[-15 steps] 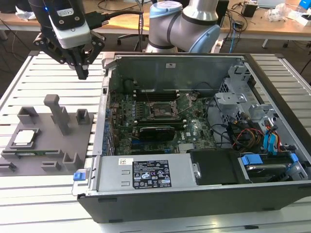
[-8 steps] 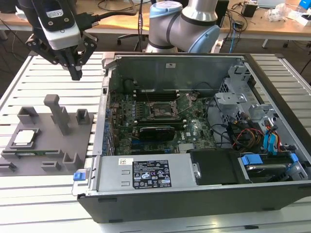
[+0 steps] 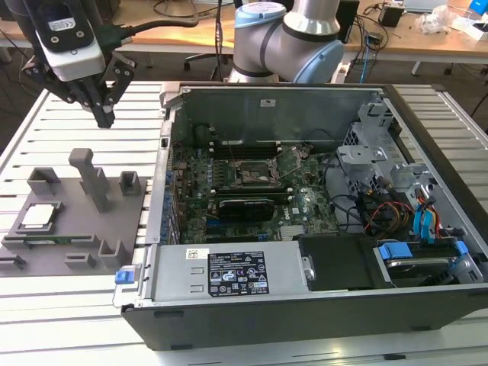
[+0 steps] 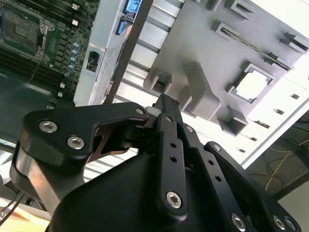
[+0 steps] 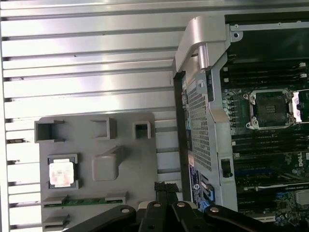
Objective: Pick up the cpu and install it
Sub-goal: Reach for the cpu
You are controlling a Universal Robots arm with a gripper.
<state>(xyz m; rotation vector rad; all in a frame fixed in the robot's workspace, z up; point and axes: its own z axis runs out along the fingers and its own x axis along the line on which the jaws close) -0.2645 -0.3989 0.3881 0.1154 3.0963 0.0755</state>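
Note:
The cpu (image 3: 40, 216) is a small square chip with a silvery top, lying flat in a pocket of the grey fixture plate (image 3: 76, 229) at the exterior view's left. It also appears in both wrist views, cpu (image 4: 252, 85) and cpu (image 5: 61, 173). My gripper (image 3: 105, 116) hangs well above the table behind the fixture, shut with nothing held; its fingertips (image 4: 166, 104) are pressed together. The gripper (image 5: 164, 186) is off to one side of the chip, not over it. The open motherboard socket (image 3: 258, 174) lies inside the computer case (image 3: 305, 297).
The fixture plate carries upright grey blocks (image 3: 93, 177) and a memory stick (image 5: 82, 201) in a slot. The case's side wall (image 5: 203, 121) stands between the fixture and the motherboard. Drive cages and cables (image 3: 404, 206) fill the case's right side. The slatted white table (image 3: 69, 320) surrounds everything.

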